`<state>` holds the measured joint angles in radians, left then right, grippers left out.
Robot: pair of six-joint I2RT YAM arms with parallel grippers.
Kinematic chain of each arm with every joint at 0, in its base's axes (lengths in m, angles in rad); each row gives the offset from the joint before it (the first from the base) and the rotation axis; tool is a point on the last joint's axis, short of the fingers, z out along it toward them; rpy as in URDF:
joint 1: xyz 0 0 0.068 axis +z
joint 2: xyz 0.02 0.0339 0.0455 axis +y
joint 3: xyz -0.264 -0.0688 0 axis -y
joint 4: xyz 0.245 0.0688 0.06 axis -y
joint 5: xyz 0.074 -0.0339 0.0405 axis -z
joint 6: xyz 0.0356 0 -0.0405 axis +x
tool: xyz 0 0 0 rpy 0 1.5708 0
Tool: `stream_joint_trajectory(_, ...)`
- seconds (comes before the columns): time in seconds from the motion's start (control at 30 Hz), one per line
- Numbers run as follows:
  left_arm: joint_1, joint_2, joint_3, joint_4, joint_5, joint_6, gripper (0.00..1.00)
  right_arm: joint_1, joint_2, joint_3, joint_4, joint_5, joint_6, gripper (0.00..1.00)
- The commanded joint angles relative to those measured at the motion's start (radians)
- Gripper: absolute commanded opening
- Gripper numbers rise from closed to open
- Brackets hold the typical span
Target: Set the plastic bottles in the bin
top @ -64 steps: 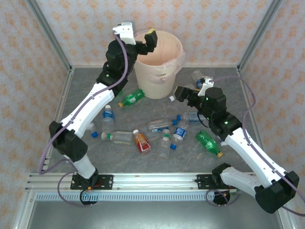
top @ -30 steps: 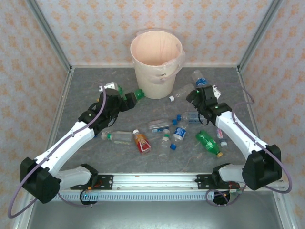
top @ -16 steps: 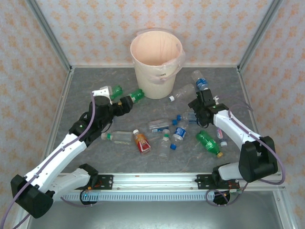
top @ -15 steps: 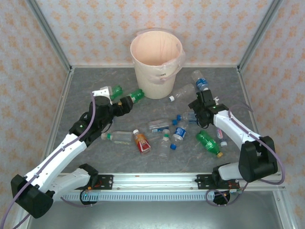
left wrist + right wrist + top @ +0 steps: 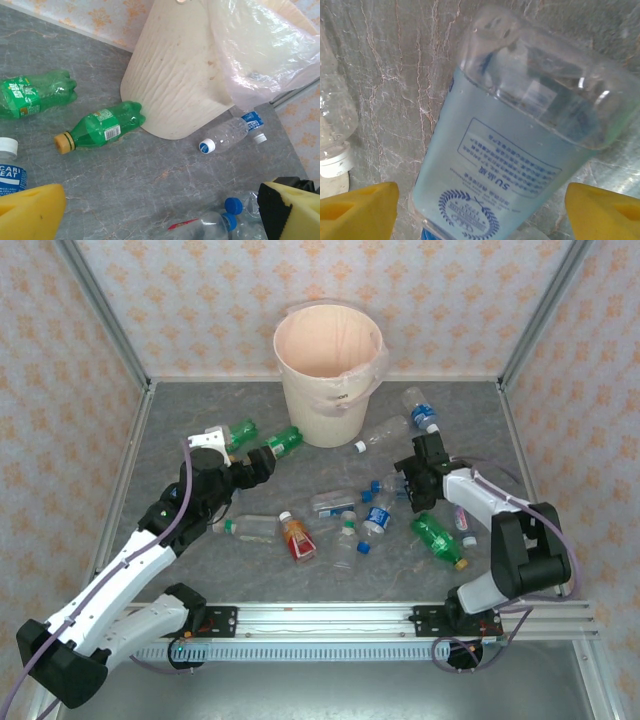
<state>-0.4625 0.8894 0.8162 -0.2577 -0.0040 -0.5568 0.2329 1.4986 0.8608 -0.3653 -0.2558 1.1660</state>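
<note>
A grey marbled table (image 5: 250,575) stands between peach-patterned walls (image 5: 200,300). The bin (image 5: 325,410) is at the far middle, with bottles scattered in front of it. From above, the left gripper (image 5: 252,468) points toward a green bottle (image 5: 281,443) lying by the bin's foot. The right gripper (image 5: 408,486) sits low over a clear bottle (image 5: 392,485) right of centre. How far either gripper is spread is hard to read from up here, and the pink bag (image 5: 375,360) only lines the bin, which looks empty.

In the left wrist view, the left gripper (image 5: 160,212) is spread wide with nothing between its yellow pads (image 5: 30,212). The green bottle (image 5: 100,131) lies ahead, its base apparently touching the bin wall (image 5: 170,90) and its yellow cap toward the camera. A second green bottle (image 5: 35,92) is cut off at the left edge.

In the right wrist view, the right gripper (image 5: 480,210) is spread, with a pad (image 5: 357,210) on each side of the clear bottle (image 5: 515,145), which lies flat on the table. This looks like the moment before closing. The grip would do best across the labelled middle, squeezed gently, since thin plastic dents and can slip out. The cap end runs off the bottom edge, and whether the pads touch the bottle I cannot tell.
</note>
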Motion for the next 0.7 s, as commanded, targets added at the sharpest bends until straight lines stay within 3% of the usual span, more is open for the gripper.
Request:
stream_joint_trajectory(0.0, 0.007, -0.016, -0.003, -0.003, 0.01, 0.016, 0.99, -0.01, 0.024, 0.012, 0.052, -0.007, 0.03, 0.86)
stream_joint_trajectory(0.13, 0.007, -0.021, 0.002, -0.008, -0.014, 0.011, 0.99, -0.024, 0.065, 0.022, 0.073, -0.019, 0.024, 0.86)
stream_joint_trajectory(0.67, 0.007, 0.001, 0.025, -0.017, -0.007, -0.006, 0.99, -0.039, 0.112, 0.006, 0.13, -0.035, 0.022, 0.67)
